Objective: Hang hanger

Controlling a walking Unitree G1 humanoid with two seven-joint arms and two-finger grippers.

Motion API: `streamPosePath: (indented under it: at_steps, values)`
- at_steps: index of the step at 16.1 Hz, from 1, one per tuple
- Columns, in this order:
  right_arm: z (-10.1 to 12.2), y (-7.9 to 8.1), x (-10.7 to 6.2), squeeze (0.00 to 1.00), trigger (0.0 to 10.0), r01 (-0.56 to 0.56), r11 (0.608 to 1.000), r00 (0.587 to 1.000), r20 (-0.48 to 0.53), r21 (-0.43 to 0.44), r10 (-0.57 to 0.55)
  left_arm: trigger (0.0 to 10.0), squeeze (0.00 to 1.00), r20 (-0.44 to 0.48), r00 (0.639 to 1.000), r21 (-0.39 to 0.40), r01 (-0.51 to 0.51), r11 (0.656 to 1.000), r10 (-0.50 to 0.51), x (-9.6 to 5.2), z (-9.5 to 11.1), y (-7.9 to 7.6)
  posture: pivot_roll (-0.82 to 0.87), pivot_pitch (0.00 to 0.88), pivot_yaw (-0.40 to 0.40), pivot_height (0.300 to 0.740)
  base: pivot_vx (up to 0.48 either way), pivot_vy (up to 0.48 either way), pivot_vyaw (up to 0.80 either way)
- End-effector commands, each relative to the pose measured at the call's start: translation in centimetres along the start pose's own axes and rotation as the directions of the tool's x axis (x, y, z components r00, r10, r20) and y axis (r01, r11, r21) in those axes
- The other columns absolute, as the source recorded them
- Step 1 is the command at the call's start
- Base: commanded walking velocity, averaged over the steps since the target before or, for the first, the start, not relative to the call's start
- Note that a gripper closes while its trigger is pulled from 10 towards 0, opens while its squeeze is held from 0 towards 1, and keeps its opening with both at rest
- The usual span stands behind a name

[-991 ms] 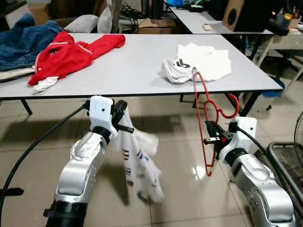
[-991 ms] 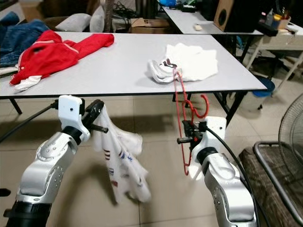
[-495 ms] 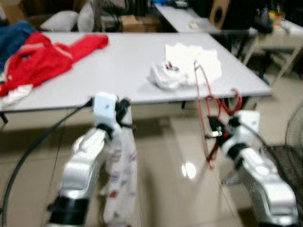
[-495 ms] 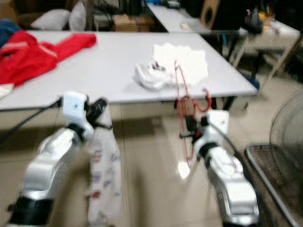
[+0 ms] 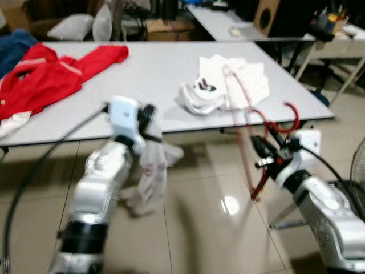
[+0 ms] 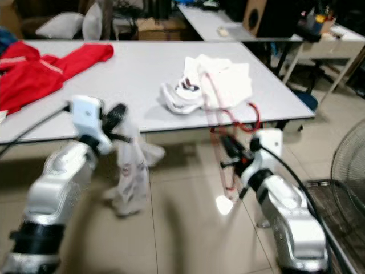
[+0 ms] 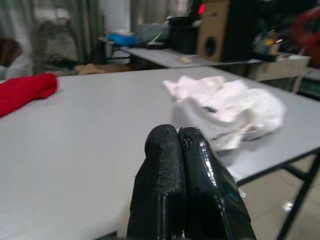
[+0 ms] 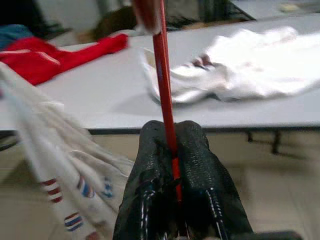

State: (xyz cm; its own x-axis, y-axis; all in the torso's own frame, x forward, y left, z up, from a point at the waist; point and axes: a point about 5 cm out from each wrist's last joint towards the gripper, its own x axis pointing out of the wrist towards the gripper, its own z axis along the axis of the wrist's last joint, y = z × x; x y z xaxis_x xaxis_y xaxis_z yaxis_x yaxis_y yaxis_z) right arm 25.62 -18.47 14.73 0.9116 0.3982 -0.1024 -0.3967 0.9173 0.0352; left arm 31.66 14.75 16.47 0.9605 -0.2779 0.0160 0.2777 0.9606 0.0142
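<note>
My right gripper (image 5: 264, 153) is shut on a red wire hanger (image 5: 246, 123), held upright in front of the table's near edge with its hook (image 5: 290, 115) toward the right. In the right wrist view the fingers (image 8: 150, 150) clamp the hanger's red rod (image 8: 164, 95). My left gripper (image 5: 149, 121) is shut on a white printed garment (image 5: 151, 174) that hangs below it over the floor. The same garment (image 8: 60, 195) shows in the right wrist view. In the left wrist view the fingers (image 7: 162, 165) are pressed together.
A grey table (image 5: 142, 80) stands straight ahead with a red jacket (image 5: 51, 71) at its left and a crumpled white shirt (image 5: 228, 85) near its right front. A fan grille (image 6: 348, 165) stands at the far right. Tiled floor (image 5: 194, 228) lies below.
The camera has shifted and the picture is blurred. The hanging garment has swung and bunched up under my left gripper. The hanger's top has tilted toward the table.
</note>
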Motion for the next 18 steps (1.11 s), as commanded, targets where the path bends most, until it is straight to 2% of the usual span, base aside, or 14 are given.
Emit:
streamPosePath:
  at_steps: [1, 4, 7, 8, 9, 12, 15, 18]
  values:
    - [0.4, -0.9, -0.7, 0.00, 10.0, 0.017, 1.000, 1.000, 0.011, -0.016, -0.017, 10.0, 0.00, 0.044, 0.997, 0.009, 0.062, 0.998, -0.062, 0.7, 1.1, -1.3, -0.02, 0.000, -0.034, 0.740, 0.307, 0.000, 0.00]
    - [0.8, -1.3, -1.2, 0.00, 10.0, -0.035, 0.998, 0.999, -0.002, -0.046, 0.035, 10.0, 0.00, 0.048, 0.997, 0.013, 0.055, 0.998, -0.056, 1.7, 1.7, -1.3, -0.03, 0.000, -0.025, 0.740, 0.309, 0.000, 0.00]
    - [1.1, 0.1, -1.5, 0.00, 10.0, -0.216, 0.975, 0.976, -0.019, -0.051, 0.215, 10.0, 0.00, 0.038, 0.999, 0.008, 0.033, 0.999, -0.033, 2.2, 1.8, -1.1, -0.03, 0.000, -0.029, 0.740, 0.312, 0.000, 0.00]
    - [1.1, 0.7, -2.0, 0.00, 10.0, -0.306, 0.950, 0.952, -0.048, -0.059, 0.303, 10.0, 0.00, 0.041, 0.999, 0.014, 0.032, 0.999, -0.032, 2.5, 1.9, -1.1, -0.03, 0.000, -0.032, 0.740, 0.311, 0.000, 0.00]
    - [1.1, 0.8, -2.3, 0.00, 10.0, -0.340, 0.938, 0.940, -0.061, -0.067, 0.336, 10.0, 0.00, 0.042, 0.999, 0.016, 0.031, 0.999, -0.032, 2.7, 2.0, -1.0, -0.03, 0.000, -0.032, 0.740, 0.315, 0.000, 0.00]
    - [1.1, 0.0, -4.7, 0.00, 10.0, -0.472, 0.880, 0.875, -0.158, -0.060, 0.458, 10.0, 0.00, 0.059, 0.998, 0.051, 0.035, 0.998, -0.038, 4.1, 3.2, -0.4, -0.03, 0.000, -0.035, 0.740, 0.311, 0.000, 0.00]
    - [0.7, 0.1, -5.5, 0.00, 10.0, -0.534, 0.845, 0.827, -0.227, -0.032, 0.514, 10.0, 0.00, 0.079, 0.996, 0.053, 0.042, 0.998, -0.047, 4.7, 4.0, -0.4, -0.04, 0.000, -0.025, 0.740, 0.310, 0.000, 0.00]
    - [0.1, 0.5, -5.2, 0.00, 10.0, -0.545, 0.838, 0.815, -0.265, -0.044, 0.516, 10.0, 0.00, 0.102, 0.993, 0.052, 0.055, 0.997, -0.060, 5.0, 4.8, -0.6, -0.05, 0.000, -0.023, 0.740, 0.312, 0.000, 0.00]
